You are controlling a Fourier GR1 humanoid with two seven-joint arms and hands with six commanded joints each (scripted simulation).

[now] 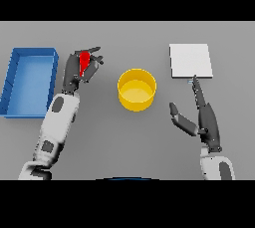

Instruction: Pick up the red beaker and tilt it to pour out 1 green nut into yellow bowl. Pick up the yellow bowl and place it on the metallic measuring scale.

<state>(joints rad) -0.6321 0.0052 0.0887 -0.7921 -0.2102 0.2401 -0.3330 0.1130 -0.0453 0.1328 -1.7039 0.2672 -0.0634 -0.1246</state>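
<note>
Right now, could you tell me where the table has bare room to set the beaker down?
Bare table lies between the bowl and the scale, and in front of the bowl between both arms. It is tight on the left, where the left hand holds the beaker beside the blue bin.

White-grey arms, dark robot hand (206,117)

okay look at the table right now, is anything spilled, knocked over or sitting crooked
Nothing stands out. The yellow bowl sits upright mid-table, with no nut visible on the table. The red beaker is in the left hand, beside the blue bin. The scale lies flat by the open right hand.
</note>
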